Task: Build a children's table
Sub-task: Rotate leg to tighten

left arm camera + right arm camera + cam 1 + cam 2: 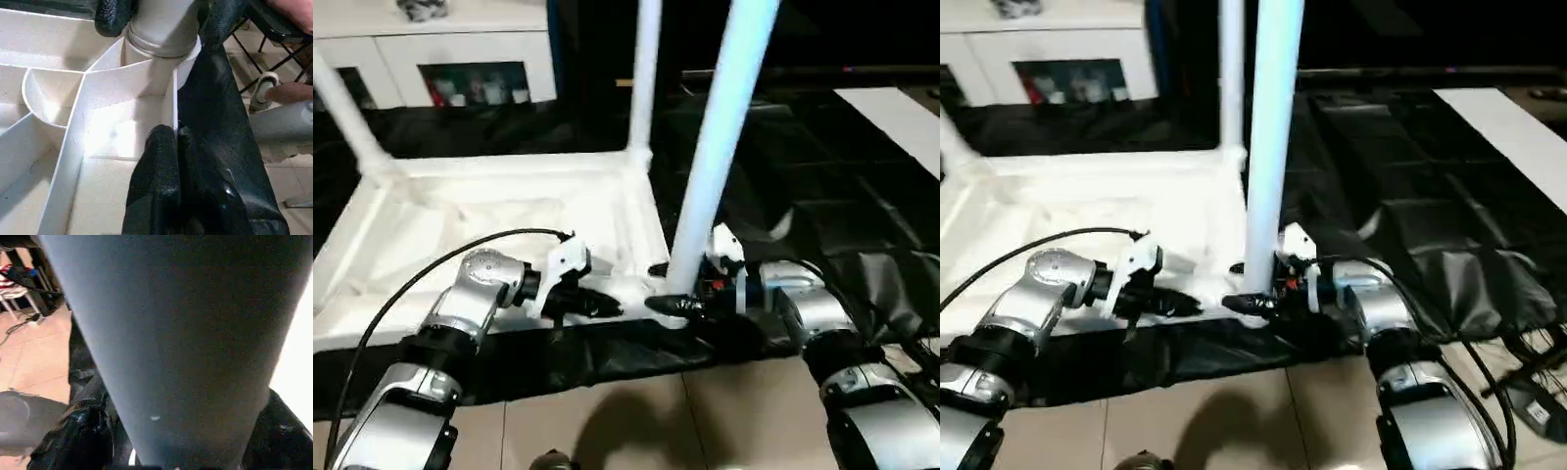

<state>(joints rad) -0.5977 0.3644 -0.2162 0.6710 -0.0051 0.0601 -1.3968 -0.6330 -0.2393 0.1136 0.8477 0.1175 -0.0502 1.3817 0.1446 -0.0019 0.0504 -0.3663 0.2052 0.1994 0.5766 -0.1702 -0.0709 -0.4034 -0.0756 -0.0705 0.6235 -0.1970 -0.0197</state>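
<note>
Children's table [499,225] lies upside down on black sheet [862,186] on work table, ribbed underside up, three legs standing in corner sockets. Nearest leg [720,147] upright in near corner socket; my right gripper [680,305] has its jaws round its base. My left gripper [597,305], jaws closed, grips the near rim just beside. White cabinet [460,59] behind.

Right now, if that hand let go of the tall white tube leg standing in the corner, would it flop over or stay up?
The long white plastic tube leg looks rigid and dead straight, so no flopping. Its foot sits in the corner socket of the upturned white plastic tabletop, so it would probably stay up, like the far leg. Loose, being round, it would likely roll.
</note>
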